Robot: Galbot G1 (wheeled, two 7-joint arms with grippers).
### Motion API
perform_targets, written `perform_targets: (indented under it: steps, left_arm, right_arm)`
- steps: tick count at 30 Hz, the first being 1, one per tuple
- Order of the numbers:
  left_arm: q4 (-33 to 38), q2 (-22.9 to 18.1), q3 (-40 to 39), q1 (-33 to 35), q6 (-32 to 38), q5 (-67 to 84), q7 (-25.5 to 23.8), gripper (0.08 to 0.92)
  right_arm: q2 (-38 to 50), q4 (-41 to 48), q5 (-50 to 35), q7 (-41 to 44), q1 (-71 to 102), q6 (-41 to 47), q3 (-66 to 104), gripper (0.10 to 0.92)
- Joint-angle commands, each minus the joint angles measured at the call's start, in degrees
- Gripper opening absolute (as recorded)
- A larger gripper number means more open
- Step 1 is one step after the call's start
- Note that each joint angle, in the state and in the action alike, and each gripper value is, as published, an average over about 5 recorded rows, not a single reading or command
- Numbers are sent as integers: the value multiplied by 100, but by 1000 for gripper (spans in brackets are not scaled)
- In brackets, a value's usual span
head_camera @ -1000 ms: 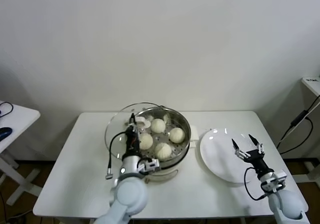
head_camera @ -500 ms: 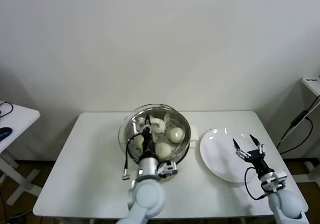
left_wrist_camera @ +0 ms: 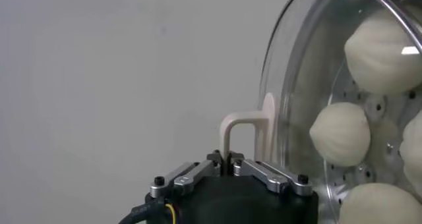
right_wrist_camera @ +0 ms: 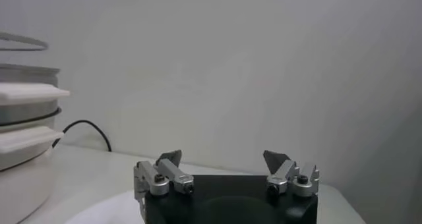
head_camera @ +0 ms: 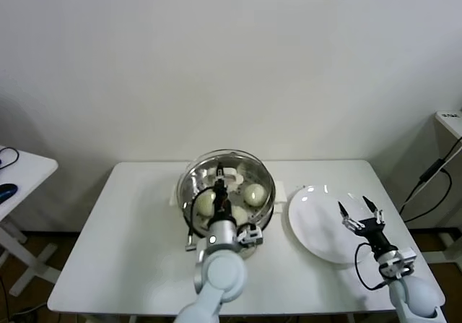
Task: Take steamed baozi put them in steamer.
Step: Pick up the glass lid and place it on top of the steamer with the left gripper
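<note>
Steamer [head_camera: 229,193] sits near the middle of the white table [head_camera: 123,251], a little toward the back, with broad bare tabletop to the robot's left and a narrower strip along the front edge. To the robot's right lies a white plate [head_camera: 317,225], its rim just beside the steamer's base and reaching toward the table's right edge. No brand, label or writing can be read anywhere. The left end effector [left_wrist_camera: 227,158] is clenched on the white handle [left_wrist_camera: 245,130] of the round glass lid [left_wrist_camera: 297,80], which is over the steamer's mouth (whether it rests on the rim or hangs just above cannot be told). Through the glass the steamed baozi [left_wrist_camera: 339,134] lie on the perforated tray inside the steamer; the left wrist view shows four of them. The right end effector [head_camera: 359,213] hovers over the plate's near right part, released, fingers [right_wrist_camera: 171,159] spread wide, grasping nothing.
</note>
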State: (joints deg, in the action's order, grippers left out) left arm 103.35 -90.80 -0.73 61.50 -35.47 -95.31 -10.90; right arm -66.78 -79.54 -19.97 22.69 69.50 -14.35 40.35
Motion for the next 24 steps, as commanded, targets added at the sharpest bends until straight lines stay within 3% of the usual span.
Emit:
perform_targets:
  steps: [1, 24]
  left_arm:
    - [-140, -94, -22, -79, 43, -70, -272, 147]
    - [-103, -69, -148, -124, 119, -20, -297, 147]
  right_arm:
    - [-25, 16, 11, 11, -10, -4, 10, 823]
    - [-23, 82, 16, 90, -17, -35, 88, 823]
